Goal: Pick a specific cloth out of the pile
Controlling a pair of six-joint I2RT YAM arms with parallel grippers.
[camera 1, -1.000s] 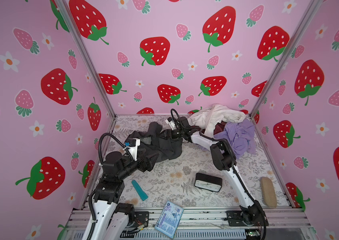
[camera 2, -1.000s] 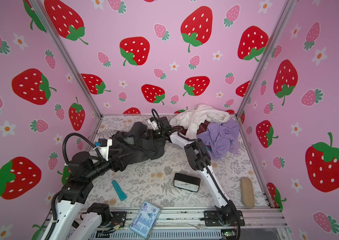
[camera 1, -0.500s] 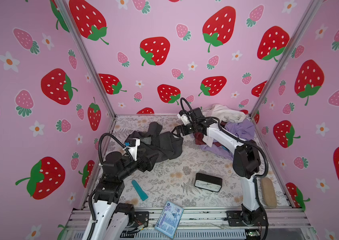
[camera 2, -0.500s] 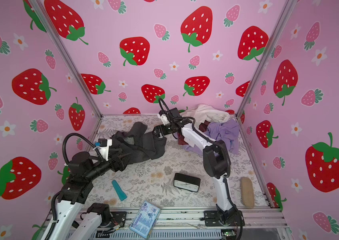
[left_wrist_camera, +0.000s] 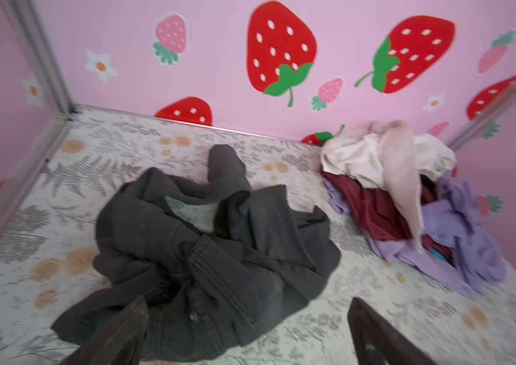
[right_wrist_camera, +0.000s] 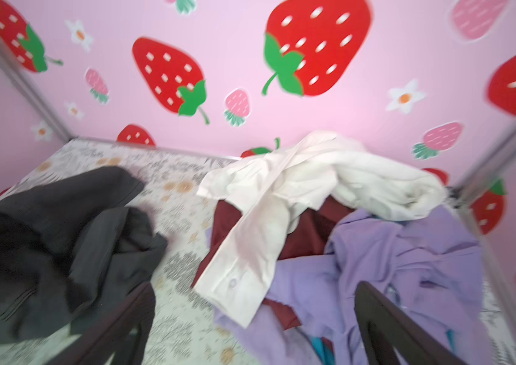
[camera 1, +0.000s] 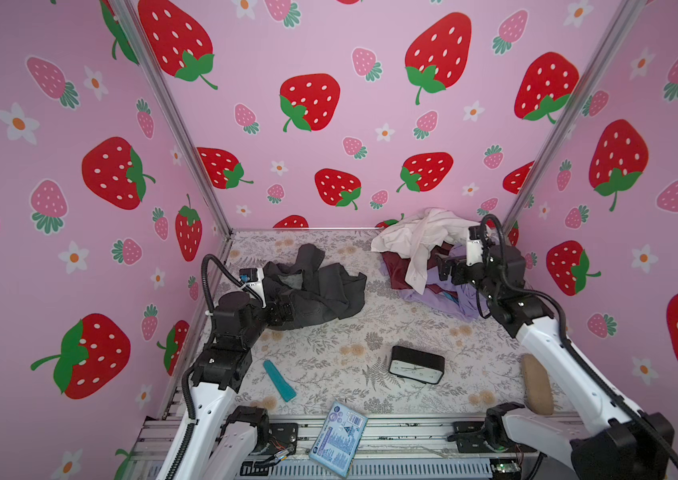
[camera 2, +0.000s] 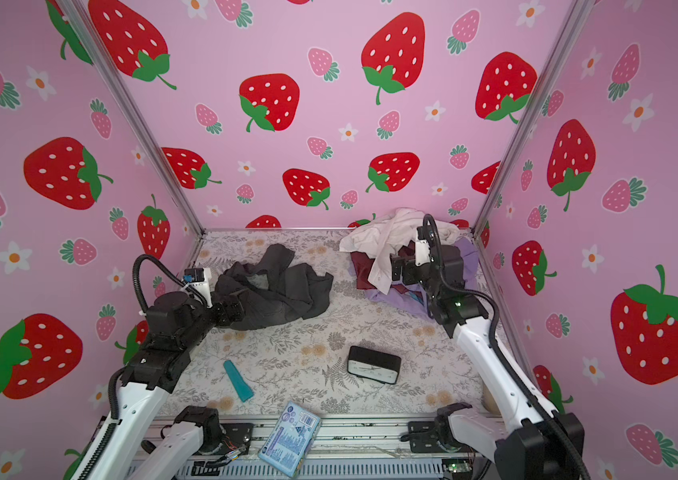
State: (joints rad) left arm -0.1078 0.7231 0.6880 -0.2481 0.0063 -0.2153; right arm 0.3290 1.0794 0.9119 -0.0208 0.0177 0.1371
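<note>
The cloth (camera 1: 316, 291) (camera 2: 279, 291), a dark charcoal garment with seams, lies crumpled on the left-middle of the table, apart from the pile (camera 1: 424, 249) (camera 2: 387, 245). That pile, in the back right corner, has a white shirt on top of maroon and lavender pieces. My left gripper (camera 1: 283, 309) (left_wrist_camera: 247, 335) is open at the cloth's near-left end; the cloth (left_wrist_camera: 218, 252) lies well below its fingers, not between them. My right gripper (camera 1: 447, 266) (right_wrist_camera: 250, 328) hangs open over the pile's near side, above the shirt sleeve and lavender fabric (right_wrist_camera: 392, 259), holding nothing.
A black clock (camera 1: 416, 365) lies front of centre. A teal bar (camera 1: 279, 380) sits at the front left, a blue packet (camera 1: 339, 438) on the front rail and a tan oblong (camera 1: 536, 384) at the front right. Pink walls close three sides.
My right gripper has swung from the dark cloth's right end back to the right, over the pile, staying open. The left arm and the cloth have barely moved.
</note>
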